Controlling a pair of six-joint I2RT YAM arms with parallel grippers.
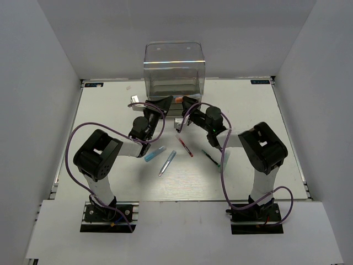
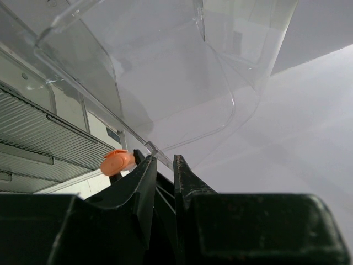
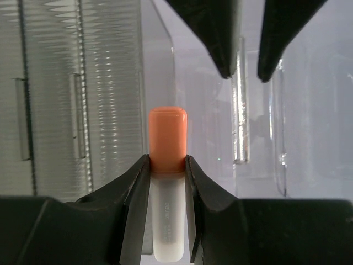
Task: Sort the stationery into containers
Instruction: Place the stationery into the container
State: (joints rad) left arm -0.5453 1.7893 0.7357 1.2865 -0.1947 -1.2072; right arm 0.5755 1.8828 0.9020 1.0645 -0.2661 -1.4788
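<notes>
The tall clear drawer unit (image 1: pixel 174 66) stands at the back centre. My left gripper (image 1: pixel 167 101) is shut on the thin rim of a pulled-out clear drawer (image 2: pixel 182 94); the rim passes between its fingertips (image 2: pixel 162 157). My right gripper (image 1: pixel 183 102) is shut on a short orange-capped marker (image 3: pixel 166 138), held just in front of the unit beside the left gripper. The marker's cap also shows in the left wrist view (image 2: pixel 117 162). On the table lie a blue marker (image 1: pixel 155 153), a silvery-blue pen (image 1: pixel 167 163), a red pen (image 1: pixel 185 147) and a dark pen (image 1: pixel 209 157).
The unit's ribbed grey trays (image 3: pixel 71 94) fill the left of the right wrist view. The left gripper's fingers (image 3: pixel 220 38) hang at the top of that view, on the drawer rim. White walls enclose the table (image 1: pixel 110 105) on three sides.
</notes>
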